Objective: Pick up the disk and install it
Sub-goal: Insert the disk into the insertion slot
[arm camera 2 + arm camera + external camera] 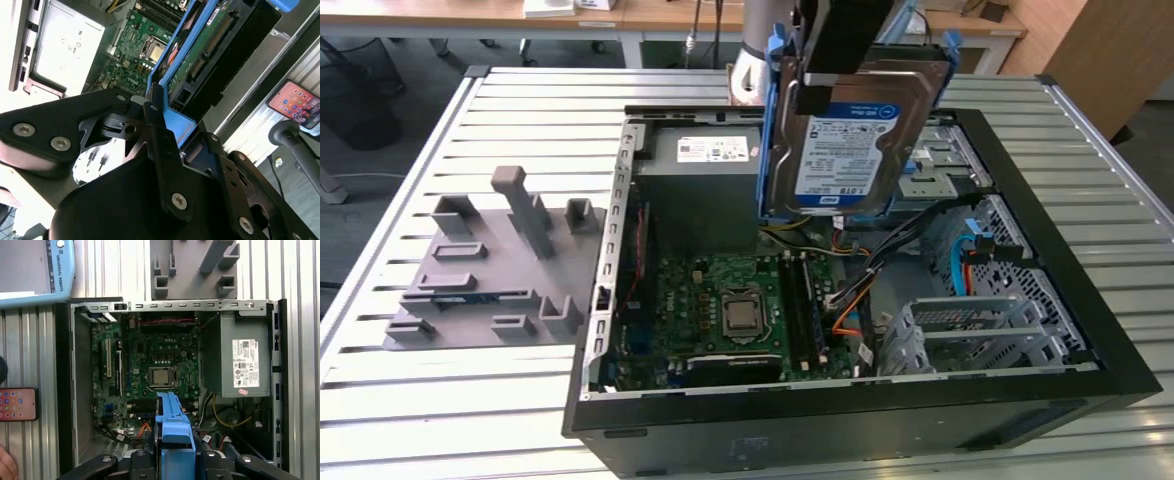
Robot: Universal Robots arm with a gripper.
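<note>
The gripper (834, 70) holds the disk (854, 140) in the air over the open computer case (1067, 330), its fingers (161, 150) pinching the blue rail (176, 127) at the disk's upper end. The disk hangs straight down from them on edge, with its long axis near upright. The silver cage (974, 335) sits lower in the case, toward the exterior view's right and clear of the disk
</note>
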